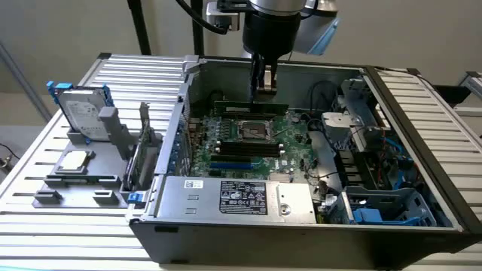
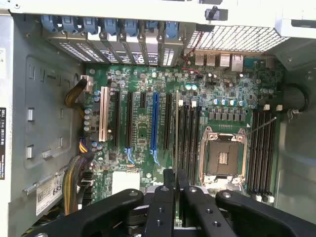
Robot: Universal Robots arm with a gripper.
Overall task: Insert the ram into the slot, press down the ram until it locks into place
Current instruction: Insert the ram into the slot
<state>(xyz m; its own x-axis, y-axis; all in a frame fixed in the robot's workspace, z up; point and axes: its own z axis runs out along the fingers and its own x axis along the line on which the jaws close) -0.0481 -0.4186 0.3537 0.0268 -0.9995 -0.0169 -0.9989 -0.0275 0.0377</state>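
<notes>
My gripper reaches down into the open computer case and is shut on the ram, a long dark-green stick held level above the motherboard. In the wrist view the ram shows edge-on as a thin line between my fingers, the gripper closed around it. It hangs beside the bank of black slots next to the CPU socket, apart from them. In the exterior view those slots lie in front of the socket. A second bank of slots lies beyond the socket.
The case walls close in the board. A silver power supply fills the case front. Cables and a blue drive cage crowd the exterior view's right. A hard drive and a grey fixture stand outside, at the exterior view's left.
</notes>
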